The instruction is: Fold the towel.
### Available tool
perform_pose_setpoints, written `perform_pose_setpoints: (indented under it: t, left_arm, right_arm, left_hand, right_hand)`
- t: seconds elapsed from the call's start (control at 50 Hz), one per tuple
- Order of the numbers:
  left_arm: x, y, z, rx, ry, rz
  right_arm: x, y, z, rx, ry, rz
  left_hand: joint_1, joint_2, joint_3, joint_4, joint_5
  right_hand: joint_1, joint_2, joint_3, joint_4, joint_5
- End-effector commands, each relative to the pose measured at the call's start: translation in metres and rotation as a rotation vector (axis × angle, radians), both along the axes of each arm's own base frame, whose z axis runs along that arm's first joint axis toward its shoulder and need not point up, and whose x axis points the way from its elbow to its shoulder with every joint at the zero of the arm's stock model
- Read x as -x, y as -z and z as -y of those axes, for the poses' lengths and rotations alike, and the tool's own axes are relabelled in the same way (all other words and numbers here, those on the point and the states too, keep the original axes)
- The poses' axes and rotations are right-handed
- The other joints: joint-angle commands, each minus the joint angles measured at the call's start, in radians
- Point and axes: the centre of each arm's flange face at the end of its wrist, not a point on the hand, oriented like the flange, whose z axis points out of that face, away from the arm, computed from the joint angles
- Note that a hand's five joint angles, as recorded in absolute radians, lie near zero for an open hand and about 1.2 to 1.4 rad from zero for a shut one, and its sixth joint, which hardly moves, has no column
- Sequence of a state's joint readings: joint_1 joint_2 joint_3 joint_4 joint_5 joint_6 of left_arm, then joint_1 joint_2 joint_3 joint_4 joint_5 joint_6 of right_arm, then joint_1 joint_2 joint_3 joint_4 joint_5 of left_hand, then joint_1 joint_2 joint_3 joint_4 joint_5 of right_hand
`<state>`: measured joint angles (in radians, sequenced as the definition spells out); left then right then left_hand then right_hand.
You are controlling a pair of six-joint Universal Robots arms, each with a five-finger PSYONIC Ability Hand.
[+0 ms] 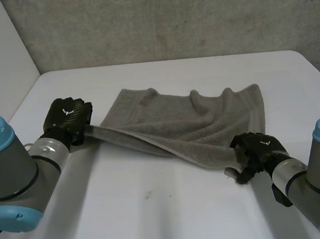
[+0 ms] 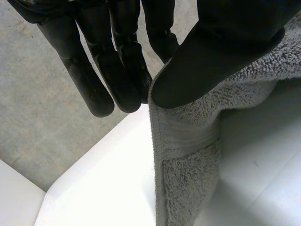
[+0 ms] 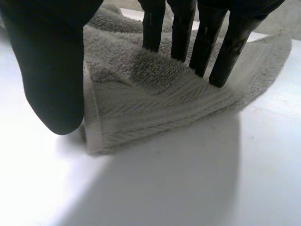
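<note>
The white table (image 1: pixel 156 208) carries a grey terry-cloth towel (image 1: pixel 188 123), spread rumpled across its middle. The far edge lies in soft ridges toward the table's back edge, and the near edge is raised at its left end. The black left hand (image 1: pixel 67 118) is at the towel's near left corner. In its wrist view the thumb (image 2: pixel 211 61) clamps the hem against the fingers, which are held close together. The black right hand (image 1: pixel 259 147) is at the near right corner, towards the table's right edge. Its fingers (image 3: pixel 207 42) dig into the pile from above, and the thumb closes in beside the hem.

The cloth looks light, limp and thick-piled, so it should sag between the two holds and drag rather than slide. The woven hem band at each corner looks like the firmest place to grip.
</note>
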<state>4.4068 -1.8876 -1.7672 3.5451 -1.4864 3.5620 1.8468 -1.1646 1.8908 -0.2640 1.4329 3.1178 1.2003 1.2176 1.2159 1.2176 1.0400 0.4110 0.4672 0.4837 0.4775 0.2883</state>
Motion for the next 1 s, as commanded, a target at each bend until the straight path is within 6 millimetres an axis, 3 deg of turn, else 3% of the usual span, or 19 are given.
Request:
perform_pose_setpoints:
  t: [0.02,0.06,0.18,0.24,0.36,0.48,0.58,0.68,0.72,0.74,0.76,0.78,0.82,0.84,0.88,0.9,0.92,0.94,1.0]
  left_arm:
    - [0.000,0.001,0.000,-0.002,0.000,0.001]
    - [-0.001,0.001,0.000,-0.004,-0.005,0.000]
    - [-0.002,-0.001,-0.006,-0.005,-0.001,0.005]
    - [-0.002,-0.005,-0.009,0.000,0.002,0.010]
    - [-0.006,-0.012,-0.026,-0.086,0.008,0.042]
    - [-0.014,-0.007,-0.044,-0.263,0.027,0.176]
    - [-0.013,0.003,-0.041,-0.295,0.073,0.336]
    - [0.002,-0.014,-0.011,-0.169,0.092,0.362]
    - [0.015,-0.046,0.025,-0.012,0.068,0.315]
    - [0.015,-0.046,0.025,-0.011,0.068,0.315]
    - [0.022,-0.073,0.043,0.103,0.048,0.279]
    - [0.022,-0.074,0.043,0.104,0.048,0.278]
    - [0.037,-0.144,0.069,0.383,0.014,0.177]
    - [0.037,-0.145,0.069,0.384,0.014,0.176]
    - [0.043,-0.216,0.076,0.654,-0.026,0.035]
    - [0.043,-0.216,0.076,0.655,-0.026,0.034]
    - [0.040,-0.242,0.077,0.755,-0.051,-0.046]
    - [0.040,-0.242,0.077,0.756,-0.051,-0.047]
    - [0.035,-0.265,0.077,0.852,-0.065,-0.177]
  right_arm:
    - [0.002,-0.003,0.012,0.089,0.008,-0.004]
    - [0.002,-0.007,0.015,0.123,0.013,0.005]
    - [-0.001,-0.056,0.018,0.307,-0.024,0.022]
    - [-0.005,-0.066,0.014,0.308,-0.109,-0.043]
    - [-0.002,-0.072,0.000,0.177,-0.270,-0.245]
    - [0.007,-0.059,-0.025,-0.067,-0.530,-0.559]
    - [0.008,-0.068,-0.003,-0.011,-0.505,-0.695]
    - [-0.005,-0.090,0.038,0.156,-0.419,-0.752]
    - [-0.021,-0.126,0.067,0.385,-0.334,-0.753]
    - [-0.021,-0.126,0.067,0.386,-0.334,-0.753]
    - [-0.027,-0.151,0.084,0.533,-0.270,-0.748]
    - [-0.027,-0.151,0.084,0.534,-0.269,-0.748]
    - [-0.039,-0.210,0.109,0.870,-0.125,-0.710]
    - [-0.039,-0.210,0.109,0.871,-0.124,-0.710]
    - [-0.043,-0.264,0.118,1.184,0.027,-0.647]
    - [-0.043,-0.265,0.118,1.185,0.028,-0.647]
    - [-0.043,-0.287,0.115,1.306,0.087,-0.616]
    - [-0.041,-0.302,0.110,1.388,0.132,-0.591]
    - [-0.042,-0.304,0.107,1.408,0.120,-0.586]
  left_hand:
    - [0.196,0.179,0.180,0.179,0.182]
    - [0.196,0.179,0.180,0.179,0.182]
    - [0.196,0.179,0.180,0.179,0.182]
    - [0.196,0.179,0.180,0.179,0.182]
    - [0.196,0.179,0.180,0.179,0.182]
    - [0.196,0.179,0.180,0.179,0.182]
    - [0.196,0.179,0.180,0.179,0.182]
    - [0.196,0.179,0.180,0.179,0.182]
    - [0.196,0.179,0.180,0.179,0.182]
    - [0.196,0.179,0.180,0.179,0.182]
    - [0.196,0.179,0.180,0.179,0.182]
    - [0.196,0.179,0.180,0.179,0.182]
    - [0.196,0.179,0.180,0.179,0.182]
    - [0.196,0.179,0.180,0.179,0.182]
    - [0.196,0.179,0.180,0.179,0.182]
    - [0.196,0.179,0.180,0.179,0.182]
    - [0.196,0.179,0.180,0.179,0.182]
    - [0.196,0.179,0.180,0.179,0.182]
    - [0.196,0.179,0.180,0.179,0.182]
  right_hand:
    - [0.801,0.745,0.729,0.735,0.750]
    - [0.983,0.927,0.911,0.917,0.932]
    - [0.985,0.929,0.913,0.919,0.933]
    - [0.985,0.929,0.913,0.919,0.933]
    - [0.985,0.929,0.913,0.919,0.933]
    - [0.985,0.929,0.913,0.919,0.933]
    - [0.985,0.929,0.913,0.919,0.933]
    - [0.985,0.929,0.913,0.919,0.933]
    - [0.985,0.929,0.913,0.919,0.933]
    - [0.985,0.929,0.913,0.919,0.933]
    - [0.985,0.929,0.913,0.919,0.933]
    - [0.985,0.929,0.913,0.919,0.933]
    - [0.985,0.929,0.913,0.919,0.933]
    - [0.985,0.929,0.913,0.919,0.933]
    - [0.985,0.929,0.913,0.919,0.933]
    - [0.985,0.929,0.913,0.919,0.933]
    - [0.985,0.929,0.913,0.919,0.933]
    - [0.985,0.929,0.913,0.919,0.933]
    - [0.985,0.929,0.913,0.919,0.933]
